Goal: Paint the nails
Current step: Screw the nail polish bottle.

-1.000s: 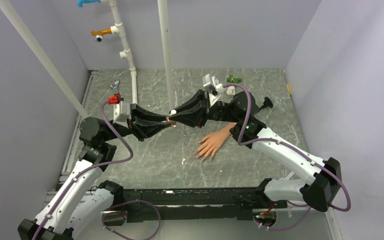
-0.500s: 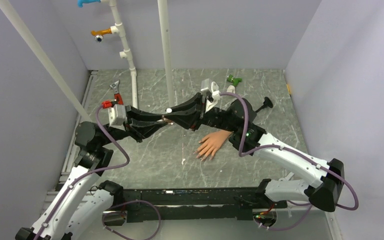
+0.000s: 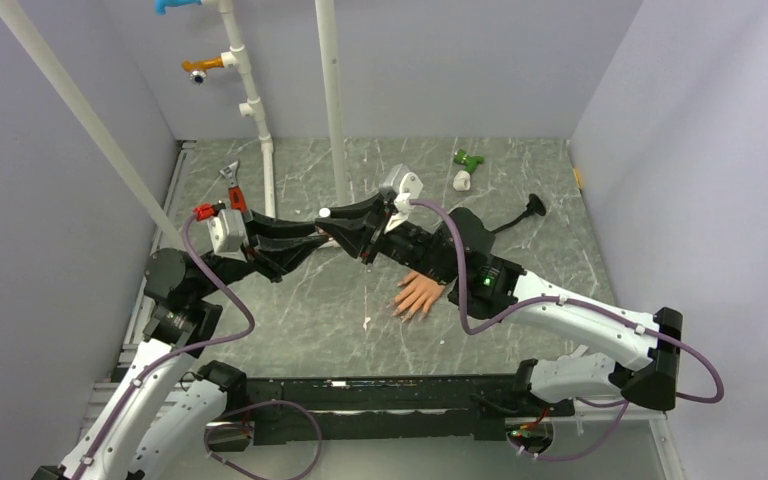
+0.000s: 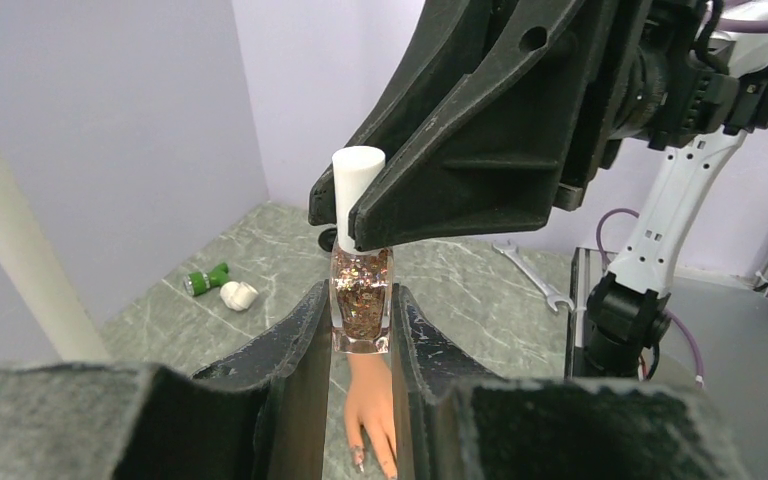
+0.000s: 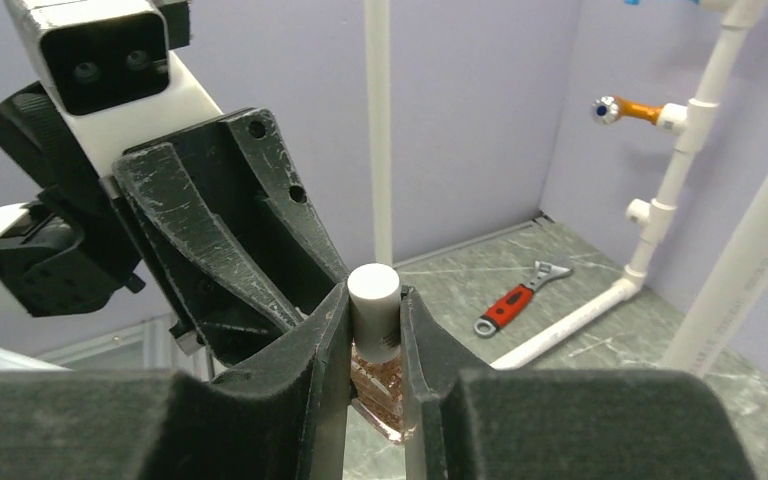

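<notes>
Holding the glitter polish bottle (image 4: 361,300) in mid-air, my left tool (image 4: 360,322) clamps its glass body while my right tool (image 5: 374,318) pinches the white cap (image 5: 374,288). Over the last second the joined pair has slid toward the left of the overhead frame, and my right arm now covers the wrist of the mannequin hand (image 3: 418,293), which showed before. The cap looks seated on the neck, so I judge the opening step is not yet done. The nails (image 3: 407,313) lie on the table (image 3: 310,320), just right of centre, too small to tell if painted.
</notes>
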